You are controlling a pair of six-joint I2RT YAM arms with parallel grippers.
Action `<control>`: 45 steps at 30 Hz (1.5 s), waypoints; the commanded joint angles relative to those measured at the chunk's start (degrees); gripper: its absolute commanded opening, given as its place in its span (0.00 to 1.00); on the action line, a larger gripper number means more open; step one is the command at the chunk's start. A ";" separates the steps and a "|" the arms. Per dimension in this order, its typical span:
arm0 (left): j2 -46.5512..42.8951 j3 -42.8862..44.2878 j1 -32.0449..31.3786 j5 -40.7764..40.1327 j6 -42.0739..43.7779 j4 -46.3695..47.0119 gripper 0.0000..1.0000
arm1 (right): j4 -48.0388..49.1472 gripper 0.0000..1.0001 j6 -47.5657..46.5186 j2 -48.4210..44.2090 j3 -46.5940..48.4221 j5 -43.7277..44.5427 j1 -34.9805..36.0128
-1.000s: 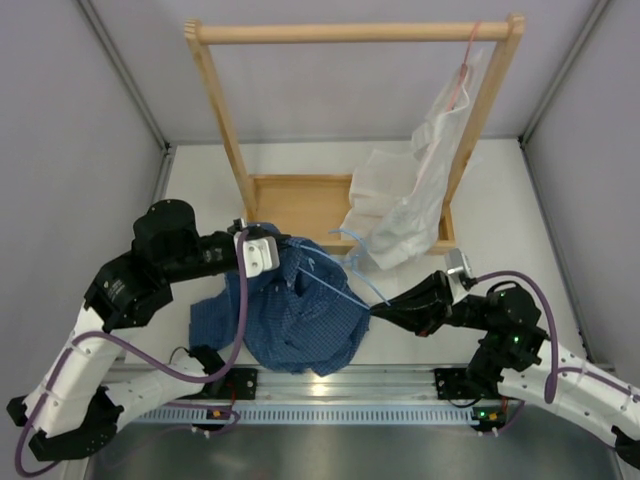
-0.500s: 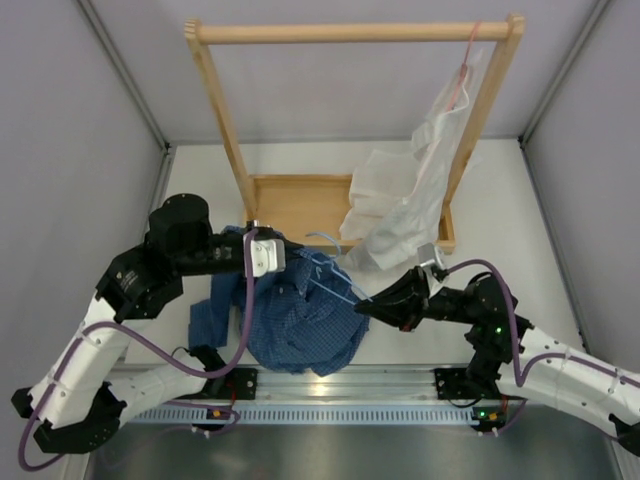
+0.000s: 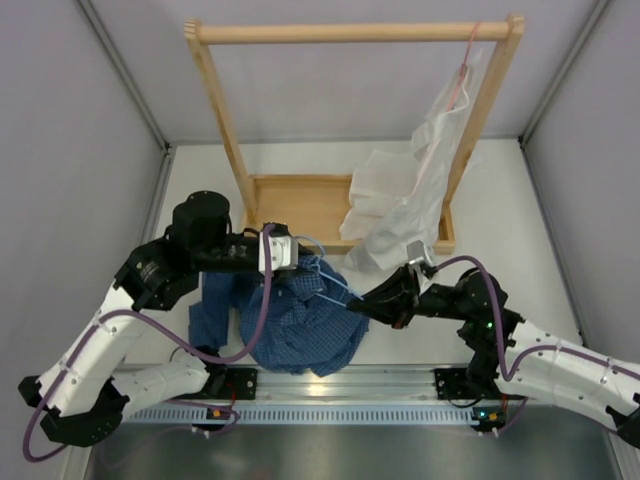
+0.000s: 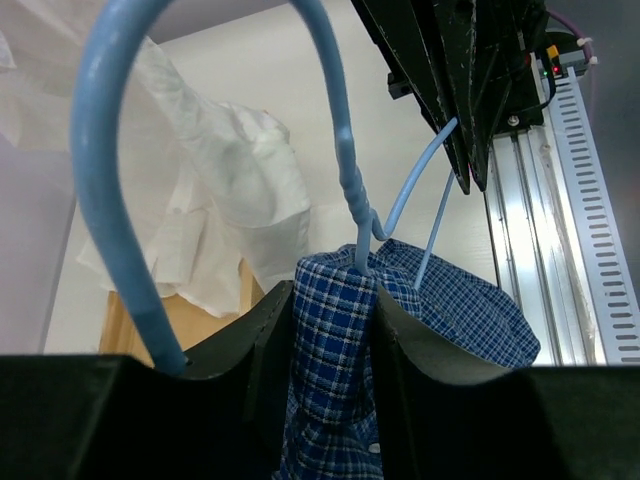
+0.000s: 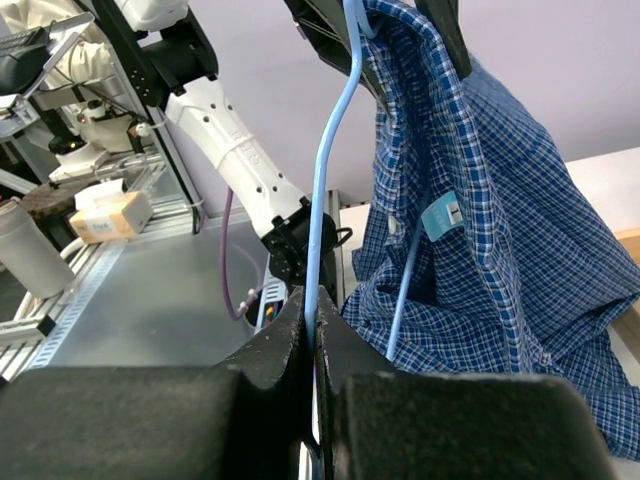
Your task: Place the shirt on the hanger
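**Left end effector** point(image 4: 335, 292): jaws part-way apart. A fold of the shirt point(image 4: 460, 315) at the collar lies between them and meets both inner faces. It cannot be determined whether the cloth is pinched or merely resting there.

**Right end effector** point(image 5: 313, 300): jaws fully closed on a wire arm of the hanger point(image 5: 335, 130). They touch nothing else.

**Location of task items:** the shirt is in front of the wooden rack point(image 3: 350, 32), on the arms' side of its base. It is held up between the two end effectors, with its lower part bunched on the desk point(image 3: 520, 200). The hanger passes through the shirt.

**Differences between views:**
- The top view alone shows both arms, the cloth heaped on the desk, and the whole white shirt point(image 3: 400, 210) hanging from the rack's right end.
- The left wrist view alone shows the hanger's twisted neck emerging from the collar, with the hook rising above it.
- The right wrist view shows the closed grip on the wire. It also shows a light blue label point(image 5: 440, 217) inside the shirt, and a second wire arm running down within the cloth.
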 commanded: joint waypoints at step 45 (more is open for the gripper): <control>-7.52 -3.71 -0.26 -42.44 -26.23 17.12 0.00 | 0.25 0.73 43.56 3.46 -1.12 25.19 4.00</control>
